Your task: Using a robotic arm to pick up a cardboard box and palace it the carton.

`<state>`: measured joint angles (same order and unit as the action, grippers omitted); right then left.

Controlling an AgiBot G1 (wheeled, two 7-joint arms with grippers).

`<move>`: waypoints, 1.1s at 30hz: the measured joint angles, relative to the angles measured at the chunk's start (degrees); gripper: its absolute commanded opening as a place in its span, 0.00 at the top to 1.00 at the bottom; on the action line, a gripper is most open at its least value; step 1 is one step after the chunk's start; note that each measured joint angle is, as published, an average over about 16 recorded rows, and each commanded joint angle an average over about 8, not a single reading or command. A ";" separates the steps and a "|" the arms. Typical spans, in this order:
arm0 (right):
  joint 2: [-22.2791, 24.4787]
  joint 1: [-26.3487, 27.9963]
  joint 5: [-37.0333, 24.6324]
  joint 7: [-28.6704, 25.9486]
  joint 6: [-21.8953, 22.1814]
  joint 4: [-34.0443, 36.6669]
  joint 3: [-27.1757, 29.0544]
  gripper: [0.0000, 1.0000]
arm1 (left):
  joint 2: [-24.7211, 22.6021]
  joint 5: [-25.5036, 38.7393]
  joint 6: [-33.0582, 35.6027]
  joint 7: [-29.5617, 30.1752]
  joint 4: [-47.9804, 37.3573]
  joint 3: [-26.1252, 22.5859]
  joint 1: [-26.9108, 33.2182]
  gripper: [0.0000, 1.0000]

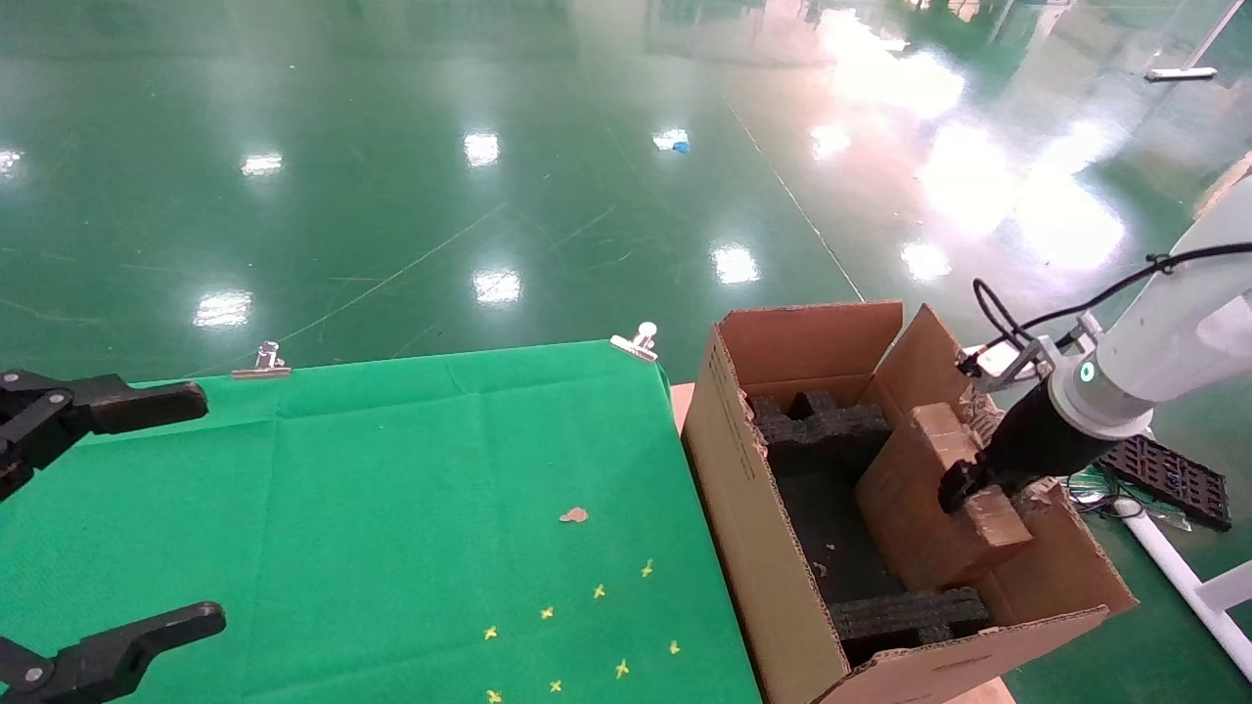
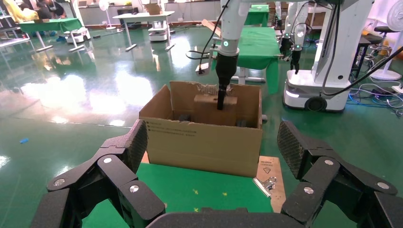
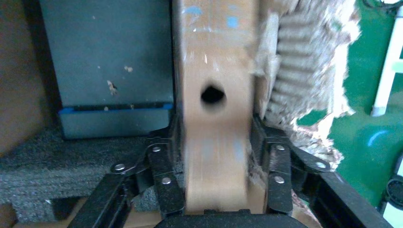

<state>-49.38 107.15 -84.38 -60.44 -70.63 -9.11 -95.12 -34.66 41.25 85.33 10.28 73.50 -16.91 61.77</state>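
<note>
Two arms in shot, only the right at work. Right robotic arm (image 1: 1164, 362) came in from the rt side, white tube angled down and inward over the carton (image 1: 773, 548), black gripper body pointing into the opening. Right gripper (image 1: 963, 489) opening around the cardboard box (image 1: 939, 508), fingers (image 3: 164, 175) at both narrow faces of the slab per the wrist cam, a round hole visible in the face between them. Box tilted inside the carton, upper end leaning toward the far-rt flap, lower end down among the black foam inserts (image 1: 822, 430); whether it touched the floor of the carton, can't tell. Torn corrugated edge (image 3: 304, 76) sat just beside the rt finger, v. little room on that side. More open space on the carton's near-left side, w/ dark bottom showing between the far foam block and the near foam strip (image 1: 910, 616). Left gripper (image 1: 108, 518) parked over the green cloth (image 1: 391, 489) at the table's left edge, jaws spread wide, holding nothing, well apart from the carton. Metal clips (image 1: 636, 342) pinned the cloth's far edge; small yellow marks (image 1: 597, 592) and a brown scrap (image 1: 574, 514) lay on the cloth.
</note>
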 measured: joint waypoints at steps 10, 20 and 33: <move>-0.23 6.98 -0.26 3.27 -0.88 -0.03 0.33 0.00 | 0.01 -0.02 -0.01 -0.02 0.00 -0.03 0.01 0.00; 2.74 19.10 1.43 8.32 -1.58 -4.87 2.53 0.00 | 0.03 -0.04 -0.03 -0.03 0.00 -0.06 0.01 0.00; 7.28 22.55 5.81 10.93 -0.71 -12.29 8.48 0.00 | 0.04 -0.07 -0.04 -0.06 -0.03 -0.10 0.02 0.00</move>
<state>-42.11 129.70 -78.57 -49.50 -71.34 -21.39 -86.64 -34.63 41.18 85.29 10.23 73.47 -17.02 61.79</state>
